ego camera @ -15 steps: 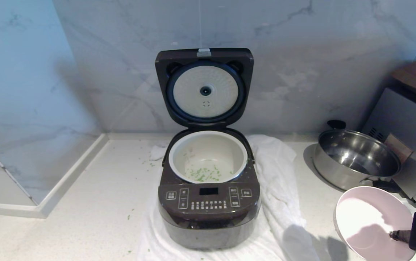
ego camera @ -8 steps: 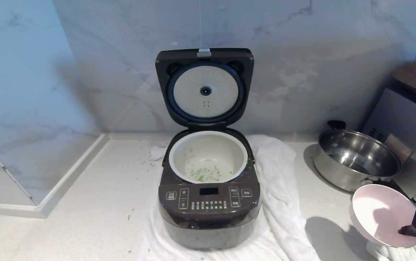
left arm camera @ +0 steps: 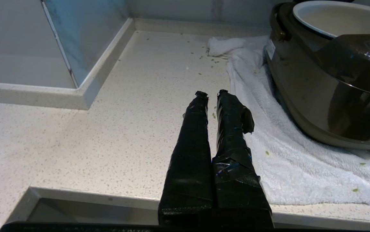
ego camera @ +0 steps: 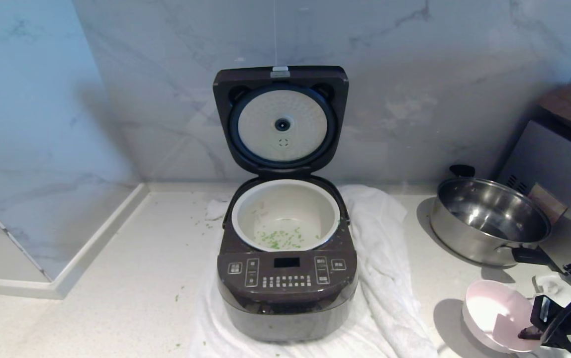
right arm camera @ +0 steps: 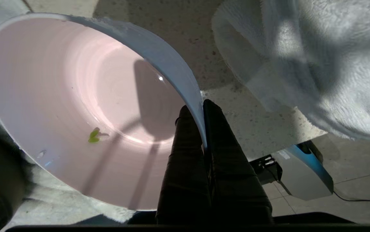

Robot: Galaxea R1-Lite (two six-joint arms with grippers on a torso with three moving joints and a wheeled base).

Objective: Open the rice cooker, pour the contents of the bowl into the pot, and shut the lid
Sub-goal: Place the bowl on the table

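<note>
- My left tool (left arm camera: 209,93) idles with its tips pressed together on nothing, high over the worktop (ego camera: 131,278) edge, the rice cooker (ego camera: 286,278) at its 2 o'clock.
- The lid (ego camera: 281,119) stands upright; green contents (ego camera: 280,239) lie in the pot (ego camera: 285,216).
- My right tool (ego camera: 526,334) pinches the bowl (ego camera: 494,314) rim, at the cooker's 4 o'clock.
- I judge closing falls to the right arm: the lid lies at its 11 o'clock, the steel pan (ego camera: 489,219) crowding that side.

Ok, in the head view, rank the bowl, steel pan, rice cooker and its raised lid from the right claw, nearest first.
1. Bowl, clamped in the right claw, bottom right.
2. Steel pan, just behind it, right side.
3. Rice cooker, centre, on the towel.
4. Lid, upright at the back.
</note>
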